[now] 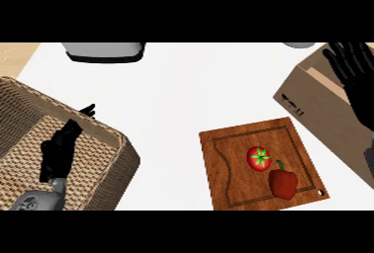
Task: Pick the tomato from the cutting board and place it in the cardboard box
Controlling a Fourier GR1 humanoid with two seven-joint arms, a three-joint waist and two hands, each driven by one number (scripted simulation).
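Note:
A red tomato (258, 158) with a green stem lies on the wooden cutting board (234, 173), just above a red bell pepper (283, 182). The cardboard box (314, 101) stands at the right edge, beyond the board's far right corner. My right hand (355, 84) is raised over the box with straight fingers pointing up, open and holding nothing, well above and right of the tomato. My left hand (62, 148) hangs over the wicker basket at the left, fingers straight, open and empty.
A large wicker basket (110, 148) fills the left side. A grey appliance (104, 51) sits at the counter's far edge, and a small grey object (298, 45) shows at the top right. White counter lies between basket and board.

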